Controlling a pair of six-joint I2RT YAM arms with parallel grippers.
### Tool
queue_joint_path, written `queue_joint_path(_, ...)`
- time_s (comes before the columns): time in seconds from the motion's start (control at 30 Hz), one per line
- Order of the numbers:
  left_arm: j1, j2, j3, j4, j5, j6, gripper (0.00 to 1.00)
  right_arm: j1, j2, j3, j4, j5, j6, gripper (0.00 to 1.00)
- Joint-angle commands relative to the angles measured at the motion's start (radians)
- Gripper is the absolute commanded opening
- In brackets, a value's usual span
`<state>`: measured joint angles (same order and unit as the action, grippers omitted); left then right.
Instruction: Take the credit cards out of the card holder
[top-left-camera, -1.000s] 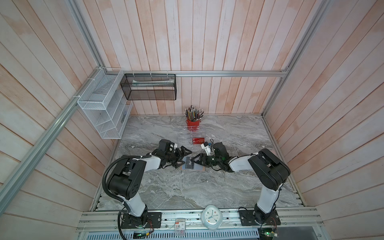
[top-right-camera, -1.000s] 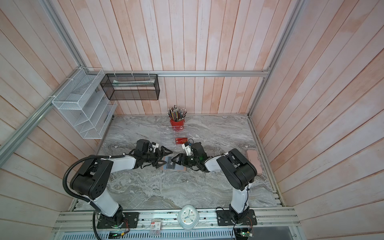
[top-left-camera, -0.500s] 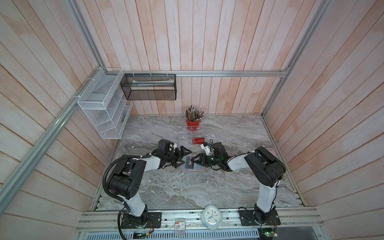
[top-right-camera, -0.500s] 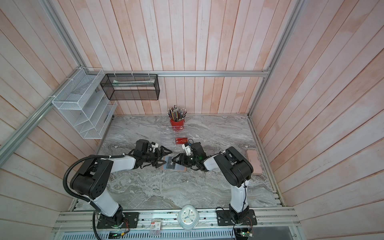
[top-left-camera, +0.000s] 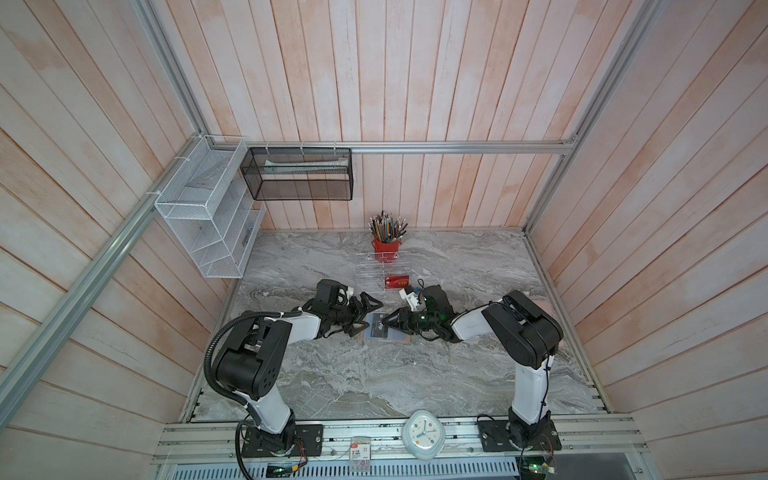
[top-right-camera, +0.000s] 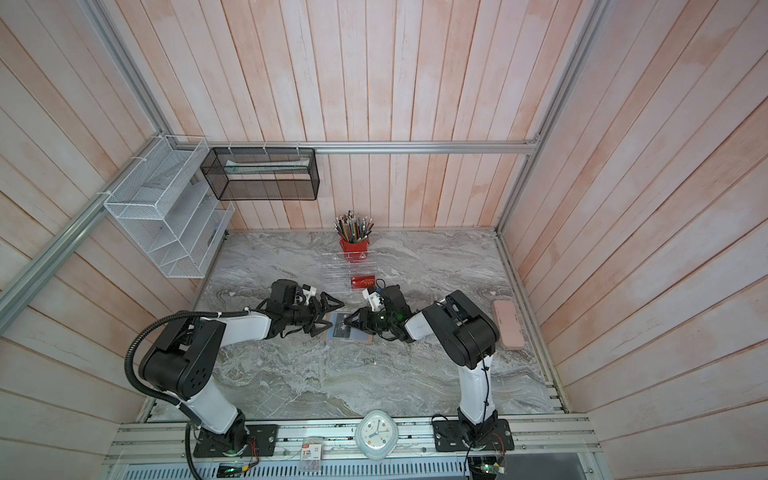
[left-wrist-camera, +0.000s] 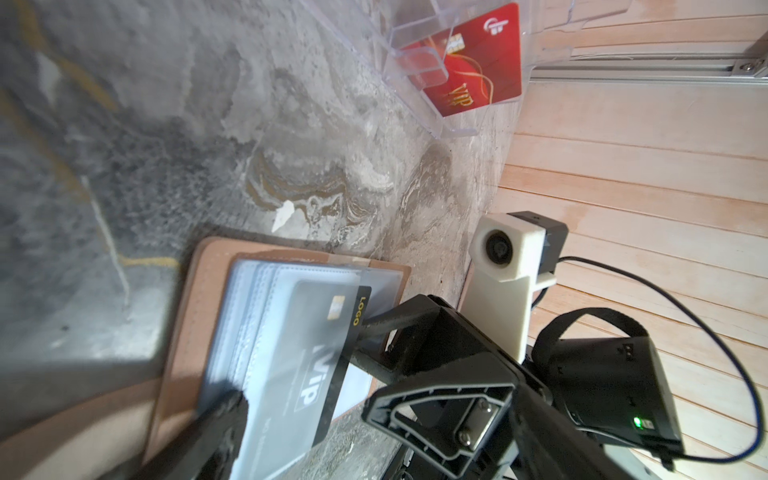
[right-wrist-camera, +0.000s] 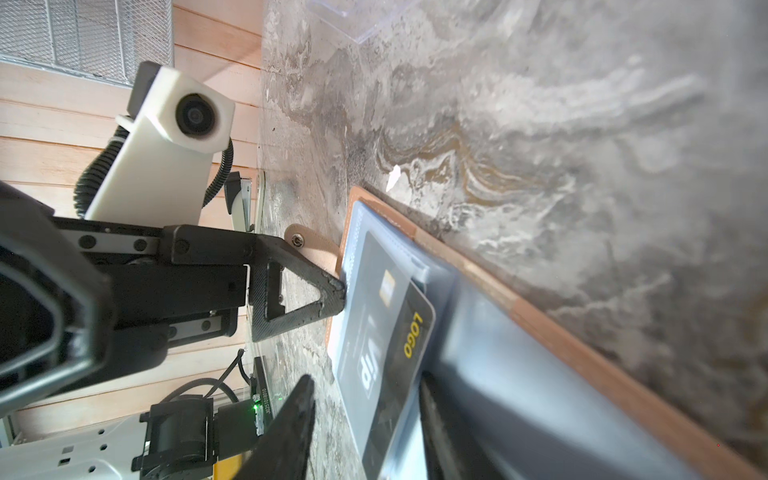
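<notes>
Right gripper (right-wrist-camera: 365, 380) sat partly open around the edge of the black card (right-wrist-camera: 411, 324) while the wide-open left gripper (top-left-camera: 369, 318) pinned the card holder (left-wrist-camera: 195, 299); it probably had to pinch and pull next.

On grey marbled table (top-left-camera: 374, 374): open tan card holder (left-wrist-camera: 187, 307) at middle, clear rack (top-left-camera: 372, 274) and red pencil cup (top-left-camera: 385, 245) behind, pink case (top-right-camera: 508, 325) near right edge.
</notes>
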<state>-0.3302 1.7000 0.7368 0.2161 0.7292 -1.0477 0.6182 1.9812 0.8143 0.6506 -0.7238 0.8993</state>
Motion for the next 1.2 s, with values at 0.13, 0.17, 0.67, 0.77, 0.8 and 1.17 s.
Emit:
queue_joint_path(0.13, -0.008, -0.034, 0.054, -0.024, 0.016, -0.008, 1.00, -0.007, 0.028, 0.020, 0.012, -0.013, 0.009, 0.39)
queue_joint_path(0.17, -0.011, -0.029, 0.057, -0.023, 0.015, -0.009, 1.00, -0.008, 0.029, 0.019, 0.012, -0.014, 0.009, 0.39)
queue_joint_path(0.67, -0.013, 0.059, 0.079, -0.024, -0.032, 0.009, 1.00, -0.009, 0.033, 0.028, -0.008, -0.009, 0.000, 0.35)
queue_joint_path(0.77, -0.010, 0.069, 0.075, -0.019, -0.037, 0.011, 1.00, -0.010, 0.036, 0.031, -0.009, -0.009, -0.002, 0.34)
queue_joint_path(0.8, -0.010, 0.074, 0.074, -0.019, -0.037, 0.013, 1.00, -0.009, 0.037, 0.031, -0.011, -0.009, -0.002, 0.34)
queue_joint_path(1.17, -0.004, 0.090, 0.060, -0.031, -0.053, 0.028, 1.00, -0.017, 0.039, 0.039, -0.017, -0.007, -0.001, 0.26)
